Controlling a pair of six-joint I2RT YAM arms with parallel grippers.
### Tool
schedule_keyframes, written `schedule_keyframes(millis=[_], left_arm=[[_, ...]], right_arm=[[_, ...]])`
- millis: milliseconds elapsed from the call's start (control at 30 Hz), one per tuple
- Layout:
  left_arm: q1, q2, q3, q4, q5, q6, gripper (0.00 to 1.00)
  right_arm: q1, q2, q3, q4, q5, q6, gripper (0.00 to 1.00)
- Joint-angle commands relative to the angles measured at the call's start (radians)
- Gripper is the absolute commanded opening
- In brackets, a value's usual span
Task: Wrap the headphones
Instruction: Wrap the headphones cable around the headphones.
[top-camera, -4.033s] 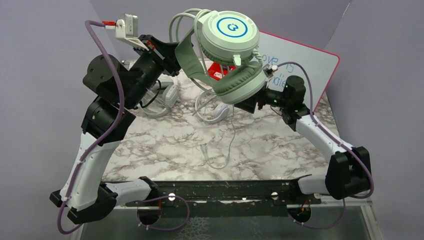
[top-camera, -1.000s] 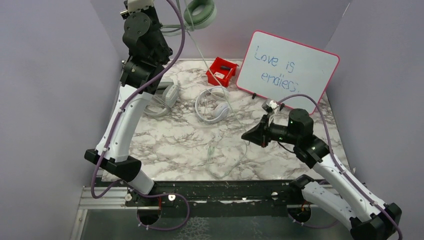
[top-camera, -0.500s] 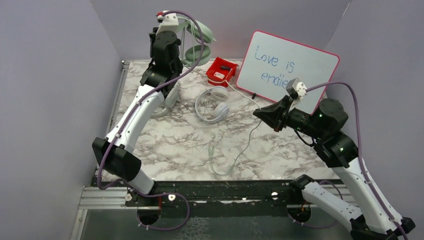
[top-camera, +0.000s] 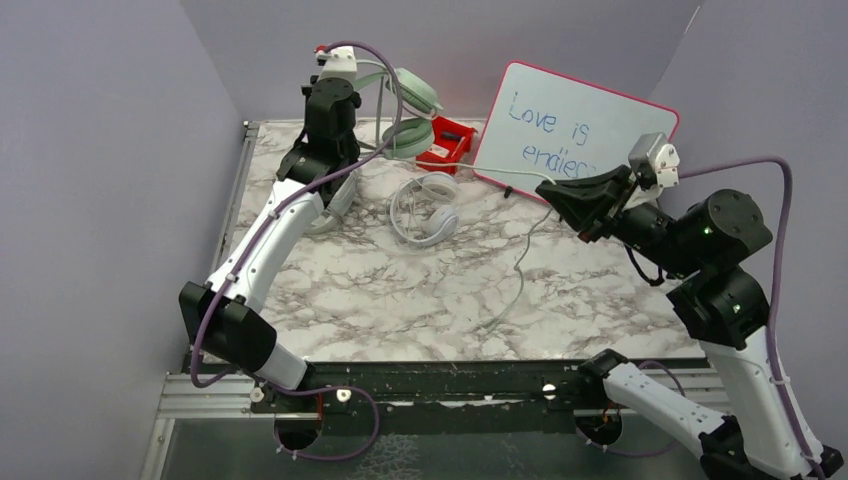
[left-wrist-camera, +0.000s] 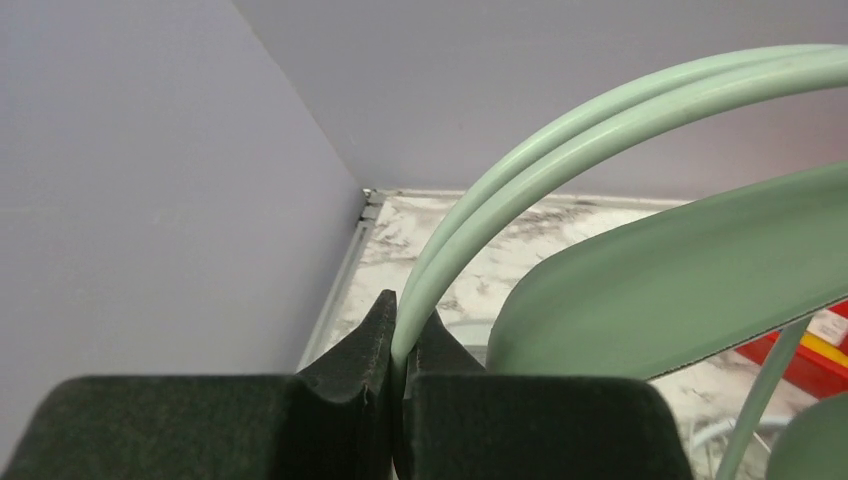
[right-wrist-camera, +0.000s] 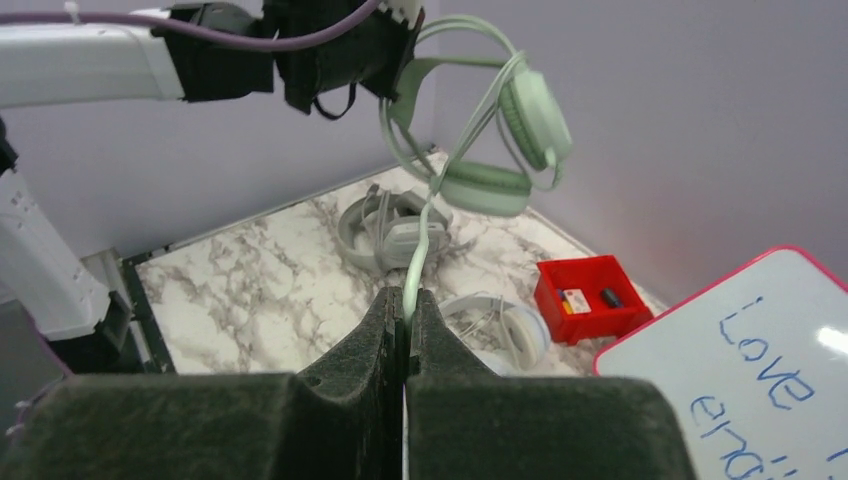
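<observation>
Above the marble bench (top-camera: 330, 290), the left gripper (left-wrist-camera: 400, 330) had its jaws clamped on the mint headphones (top-camera: 405, 140) by the headband (left-wrist-camera: 560, 130); the right gripper (right-wrist-camera: 405, 305) had its jaws pinched on their cable (top-camera: 520, 265).

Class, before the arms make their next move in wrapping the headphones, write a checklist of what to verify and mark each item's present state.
1. The left gripper shut on the band of the mint headphones: ok.
2. The right gripper shut on the cable: ok.
3. The mint headphones held above the table: ok.
4. The cable's loose stretch apart from the white headphones: ok.
5. The cable wound up: not ok, a long stretch trails onto the table.
6. Plug end free: cannot tell.
</observation>
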Motion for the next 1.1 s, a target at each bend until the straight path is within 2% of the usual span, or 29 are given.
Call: schedule_keyframes(millis=[0, 167, 367, 467, 600, 700, 867, 1067], left_arm=[[-0.002, -0.074, -0.001, -0.087, 0.151, -0.127, 0.00], [-0.051, -0.092, -0.013, -0.226, 0.243, -0.153, 0.00], [-0.069, -0.210, -0.165, -0.258, 0.446, -0.184, 0.00], [-0.102, -0.230, -0.216, -0.304, 0.422, -0.188, 0.00], [-0.115, -0.252, -0.286, -0.311, 0.448, -0.201, 0.00], [-0.150, -0.253, -0.299, -0.314, 0.453, -0.236, 0.00], [-0.221, -0.233, -0.280, -0.330, 0.465, -0.211, 0.00], [-0.234, -0.310, -0.327, -0.305, 0.547, -0.179, 0.00]], right_arm=[[0.006, 0.104, 0.104, 0.026, 0.078, -0.088, 0.01], [0.006, 0.246, 0.230, 0.033, 0.101, -0.152, 0.01], [0.006, 0.400, 0.403, 0.002, 0.178, -0.187, 0.01], [0.006, 0.461, 0.486, -0.014, 0.186, -0.173, 0.01], [0.006, 0.478, 0.533, 0.012, 0.123, -0.145, 0.01], [0.006, 0.498, 0.578, 0.017, 0.065, -0.134, 0.00], [0.006, 0.553, 0.644, 0.014, -0.013, -0.159, 0.01], [0.006, 0.622, 0.668, 0.014, 0.058, -0.203, 0.01]])
